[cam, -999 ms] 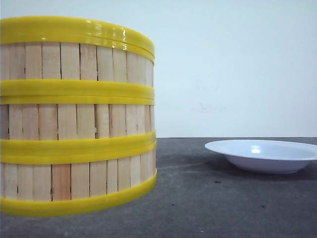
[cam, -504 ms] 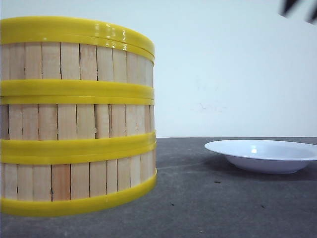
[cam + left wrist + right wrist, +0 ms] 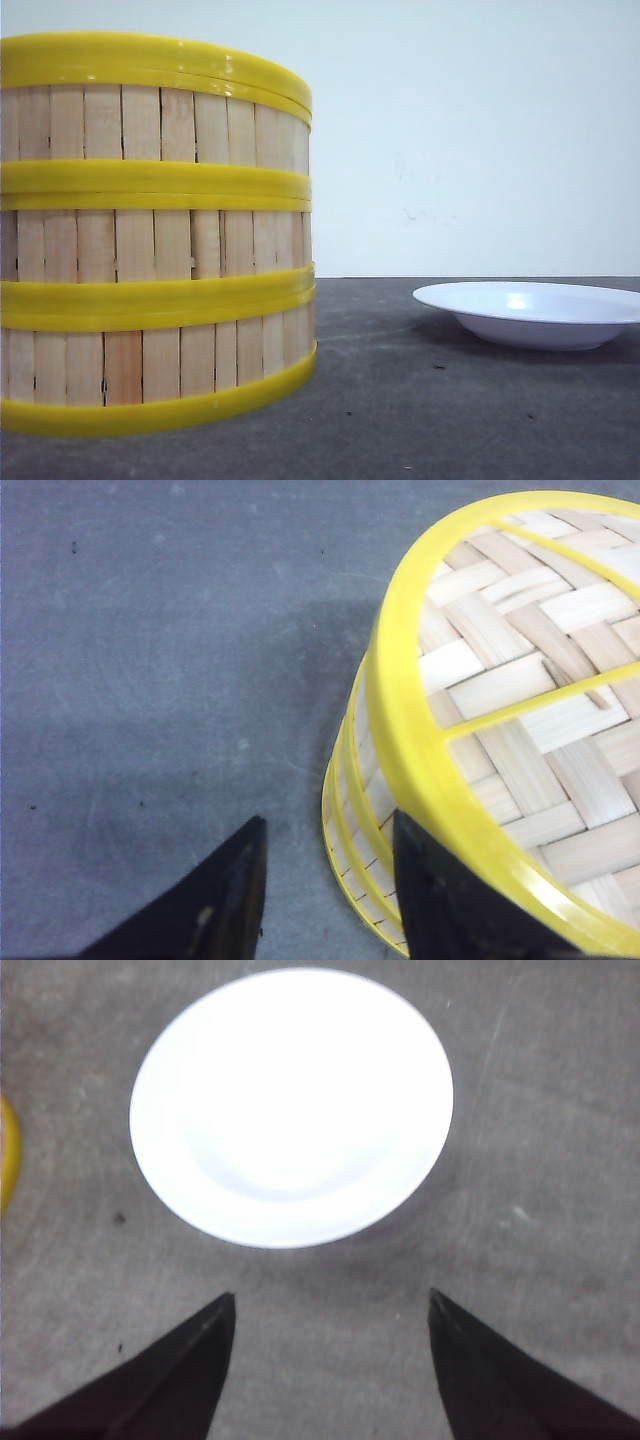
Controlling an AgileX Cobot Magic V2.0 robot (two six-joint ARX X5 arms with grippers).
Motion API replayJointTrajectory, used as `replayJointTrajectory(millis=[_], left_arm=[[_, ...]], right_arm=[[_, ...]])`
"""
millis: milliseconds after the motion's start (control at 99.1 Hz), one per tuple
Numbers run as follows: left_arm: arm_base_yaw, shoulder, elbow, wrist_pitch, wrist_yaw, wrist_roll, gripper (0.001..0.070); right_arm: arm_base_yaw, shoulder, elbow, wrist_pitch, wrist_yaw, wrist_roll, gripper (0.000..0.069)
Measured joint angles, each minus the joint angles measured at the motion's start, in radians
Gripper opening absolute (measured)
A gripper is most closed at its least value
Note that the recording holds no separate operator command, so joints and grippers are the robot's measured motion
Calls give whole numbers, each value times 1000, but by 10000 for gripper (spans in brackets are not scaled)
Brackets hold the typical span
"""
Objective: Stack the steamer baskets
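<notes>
From my seat, the three round steamer baskets of light wood slats with yellow plastic bands [image 3: 155,235] sit stacked in one tower on the dark grey table [image 3: 450,420]. My left pincer [image 3: 325,880] is spread open with nothing in it, one finger [image 3: 450,900] right beside the stack's wall, the stack's woven lid just past it. The right pincer [image 3: 330,1360] is open too, empty, and the shallow white round plate [image 3: 290,1105] lies ahead of its tips, nothing between them.

Stacked steamer baskets [image 3: 150,235] beside plate [image 3: 530,312]
</notes>
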Motion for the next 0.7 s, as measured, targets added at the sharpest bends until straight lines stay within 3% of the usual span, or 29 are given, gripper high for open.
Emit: replayJointTrajectory(millis=[61, 151, 222, 696], left_arm=[[0, 0, 0, 1, 0, 0, 178], [0, 0, 0, 2, 0, -5, 54], [0, 0, 0, 3, 0, -11, 25], [0, 0, 0, 6, 0, -14, 15]], right_arm=[[0, 0, 0, -13, 0, 7, 329], [0, 0, 0, -19, 0, 8, 109], [0, 0, 0, -19, 0, 8, 51], [0, 0, 0, -10, 0, 8, 20]])
